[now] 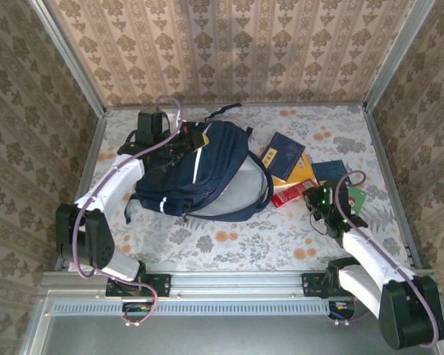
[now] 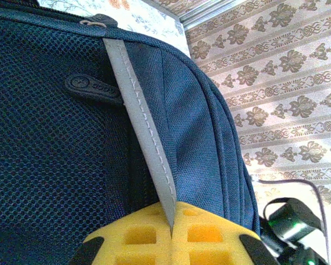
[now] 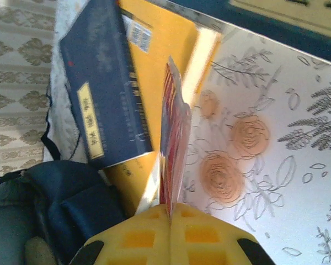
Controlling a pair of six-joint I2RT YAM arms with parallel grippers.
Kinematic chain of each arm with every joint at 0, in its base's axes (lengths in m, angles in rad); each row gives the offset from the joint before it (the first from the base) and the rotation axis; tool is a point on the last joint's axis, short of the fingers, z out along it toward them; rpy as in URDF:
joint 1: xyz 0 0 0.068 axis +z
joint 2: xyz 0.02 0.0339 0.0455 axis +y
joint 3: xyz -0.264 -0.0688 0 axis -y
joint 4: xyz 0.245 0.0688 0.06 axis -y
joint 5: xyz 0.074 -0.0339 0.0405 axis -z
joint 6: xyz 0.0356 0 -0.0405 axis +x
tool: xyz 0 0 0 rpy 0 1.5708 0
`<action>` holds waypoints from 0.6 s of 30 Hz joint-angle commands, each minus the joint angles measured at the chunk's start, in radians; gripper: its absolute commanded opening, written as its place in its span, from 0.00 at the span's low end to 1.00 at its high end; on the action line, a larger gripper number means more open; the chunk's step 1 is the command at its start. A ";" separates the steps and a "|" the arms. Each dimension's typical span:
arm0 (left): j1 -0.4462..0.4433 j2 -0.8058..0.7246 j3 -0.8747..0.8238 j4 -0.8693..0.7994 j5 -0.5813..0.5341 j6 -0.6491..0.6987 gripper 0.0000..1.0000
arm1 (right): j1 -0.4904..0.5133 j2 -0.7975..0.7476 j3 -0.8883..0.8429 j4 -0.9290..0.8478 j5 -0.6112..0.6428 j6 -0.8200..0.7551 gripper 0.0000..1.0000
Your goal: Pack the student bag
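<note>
bag (image 1: 207,174): soft fabric, prob floppy, lightish.
L pincer (image 2: 171,223): nipped on its grey stripe (image 2: 140,121), right at tips; thin, may slip.
R pincer (image 3: 170,216): nipped on red booklet (image 3: 174,138), edge-on.

We see the student bag (image 2: 44,165) cut off at the left wrist view's edges; the label on the navy book (image 3: 107,72) blurs beyond reading.

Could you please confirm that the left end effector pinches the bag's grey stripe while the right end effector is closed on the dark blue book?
Not quite: the right wrist view shows the right end effector closed on a thin red packet, not the dark blue book, which lies beyond it. The left end effector does pinch the grey stripe of the student bag.
</note>
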 commanded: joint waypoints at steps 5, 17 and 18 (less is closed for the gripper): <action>0.006 -0.005 0.004 0.048 0.017 0.015 0.00 | 0.021 0.042 0.132 -0.265 -0.148 -0.152 0.00; 0.003 -0.006 0.003 0.047 0.019 0.015 0.00 | 0.131 0.326 0.415 -0.469 -0.238 -0.442 0.00; 0.002 -0.006 0.003 0.046 0.019 0.017 0.00 | 0.143 0.344 0.434 -0.470 -0.225 -0.447 0.00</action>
